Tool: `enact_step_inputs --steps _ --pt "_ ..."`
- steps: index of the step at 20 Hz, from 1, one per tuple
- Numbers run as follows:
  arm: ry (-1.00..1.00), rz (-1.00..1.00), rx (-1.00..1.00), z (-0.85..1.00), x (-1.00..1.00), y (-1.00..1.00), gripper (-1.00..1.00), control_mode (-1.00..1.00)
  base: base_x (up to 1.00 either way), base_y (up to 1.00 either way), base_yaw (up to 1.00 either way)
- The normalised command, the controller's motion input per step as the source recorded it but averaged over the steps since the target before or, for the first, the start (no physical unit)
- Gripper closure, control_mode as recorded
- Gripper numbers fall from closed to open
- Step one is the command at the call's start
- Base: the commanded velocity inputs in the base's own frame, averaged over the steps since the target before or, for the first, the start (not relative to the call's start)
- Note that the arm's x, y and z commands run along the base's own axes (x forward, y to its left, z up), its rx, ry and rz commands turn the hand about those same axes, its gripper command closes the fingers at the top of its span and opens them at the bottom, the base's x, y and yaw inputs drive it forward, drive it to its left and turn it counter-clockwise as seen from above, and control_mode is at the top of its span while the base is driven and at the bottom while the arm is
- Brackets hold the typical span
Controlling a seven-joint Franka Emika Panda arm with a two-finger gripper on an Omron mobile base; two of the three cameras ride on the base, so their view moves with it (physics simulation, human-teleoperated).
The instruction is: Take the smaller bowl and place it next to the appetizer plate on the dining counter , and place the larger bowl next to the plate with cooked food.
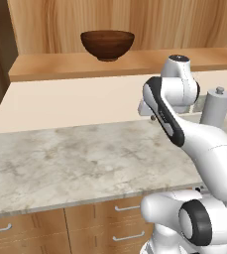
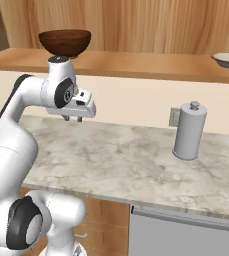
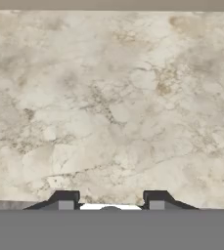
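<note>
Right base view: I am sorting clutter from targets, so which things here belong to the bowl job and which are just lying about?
Part of the job:
- larger bowl, dark brown, on the wooden ledge
- smaller bowl, pale, far right on that ledge
- pincer, jaws apart, holding nothing, above the stone counter

Just lying about:
- grey canister standing on the counter
- wall socket behind it

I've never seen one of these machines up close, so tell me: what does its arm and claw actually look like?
The arm is glossy white, built of rounded tube-like segments joined by dark grey to black bands and round joint caps. It rises from a bulky white base. At its end sits a boxy white hand carrying the claw, which has two small dark finger tips. No loose cables are visible.
</note>
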Motion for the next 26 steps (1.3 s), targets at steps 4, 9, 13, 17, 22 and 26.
enact_step_inputs --steps 4,9,13,17,22,26 --pt "-0.19 0.0 0.0 0.0 -0.18 0.0 -1.0 -1.0 0.0 0.0 0.0" --pt "-0.51 0.0 0.17 0.66 -0.34 0.0 -1.0 -1.0 0.0 0.0 0.0" --pt "-0.51 0.0 0.11 1.0 -0.03 0.15 -1.0 -1.0 0.0 0.0 0.0" --pt "-0.26 -0.09 0.0 0.91 -0.07 0.43 -1.0 -1.0 0.0 0.0 0.0" --pt "-0.02 -0.07 0.01 0.94 -0.03 0.34 -1.0 -1.0 0.0 0.0 0.0" --pt "0.0 0.0 0.0 0.77 0.0 0.27 -1.0 -1.0 0.0 0.0 0.0"
